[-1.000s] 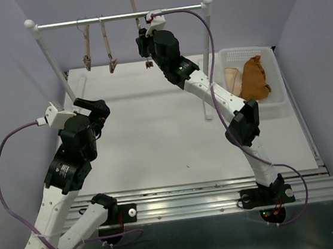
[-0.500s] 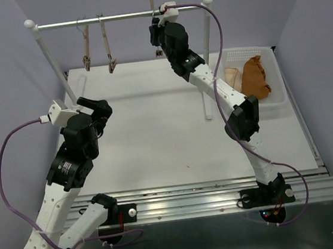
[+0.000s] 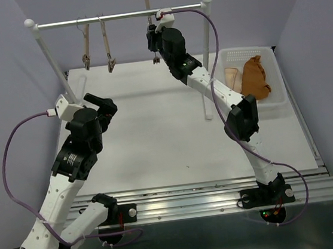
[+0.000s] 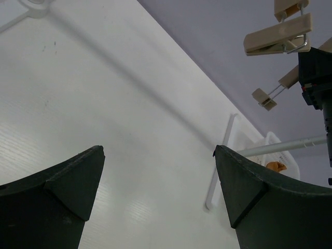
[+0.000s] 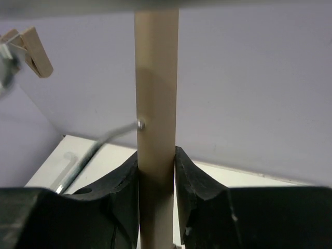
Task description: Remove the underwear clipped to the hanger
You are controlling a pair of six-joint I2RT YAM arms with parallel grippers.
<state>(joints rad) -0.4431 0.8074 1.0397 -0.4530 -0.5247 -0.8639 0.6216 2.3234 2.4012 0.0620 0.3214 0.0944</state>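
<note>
Right pincer (image 5: 156, 168) is clamped on the wooden bar of the hanger (image 5: 156, 78), holding the bar upright just beside the rail (image 3: 118, 17). No cloth shows on the hanger. The underwear (image 3: 254, 78) lies in the white basket (image 3: 241, 50) at the right edge of the bench (image 3: 155, 132), next to a pale cloth (image 3: 232, 76). Left pincer (image 4: 158, 155) gapes wide and empty above the bench. Judgement: removal is done; at most, the hanger remains to be put away.

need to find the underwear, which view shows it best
top external: the underwear lies in plain sight in the white basket. left wrist catches only an orange scrap of it. right wrist shows none.
</note>
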